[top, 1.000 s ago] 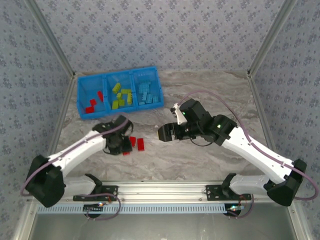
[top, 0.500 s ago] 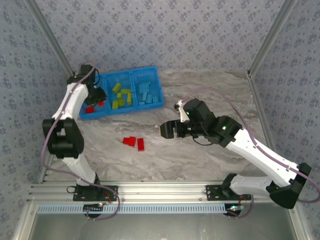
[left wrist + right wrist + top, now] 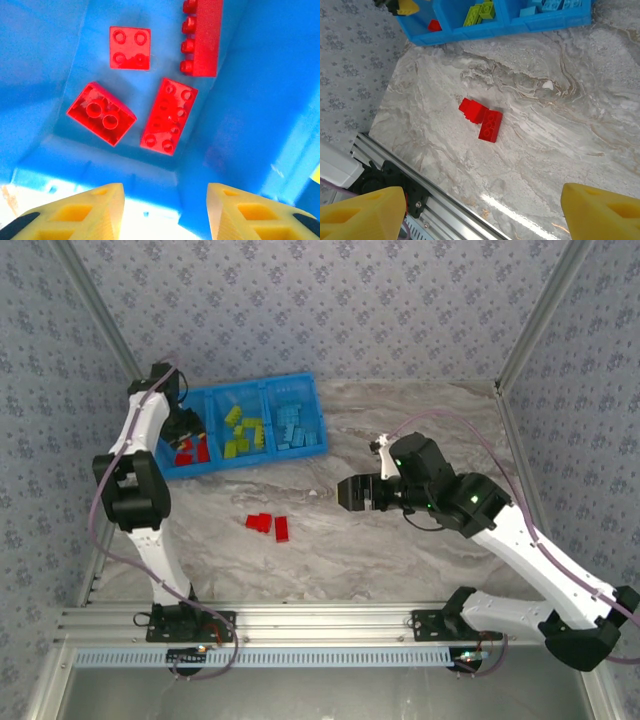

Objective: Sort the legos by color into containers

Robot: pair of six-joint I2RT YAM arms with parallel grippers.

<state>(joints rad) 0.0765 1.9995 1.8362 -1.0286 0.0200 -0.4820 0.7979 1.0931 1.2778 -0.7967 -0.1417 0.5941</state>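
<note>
The blue tray (image 3: pixel 312 410) holds red legos (image 3: pixel 190 452) in its left compartment, lime green legos (image 3: pixel 245 430) in the middle one and light blue legos (image 3: pixel 292 425) in the right one. My left gripper (image 3: pixel 188 430) hangs open over the left compartment. In the left wrist view, several red bricks (image 3: pixel 169 116) lie on the compartment's blue floor (image 3: pixel 235 110) beyond the empty left gripper (image 3: pixel 165 210). Three red bricks (image 3: pixel 268 526) lie together on the table. My right gripper (image 3: pixel 350 493) is open and empty, right of them; the right wrist view shows those red bricks (image 3: pixel 482 117).
The marble table (image 3: pixel 400 560) stretches between tray and arm bases. An aluminium rail (image 3: pixel 430 200) runs along the near edge. Patterned walls (image 3: pixel 330 300) close in the back and sides. The tray's front wall (image 3: pixel 520 25) crosses the top of the right wrist view.
My left arm swung from the red bricks on the table up to the tray's left compartment. My right gripper drifted a little to the right.
</note>
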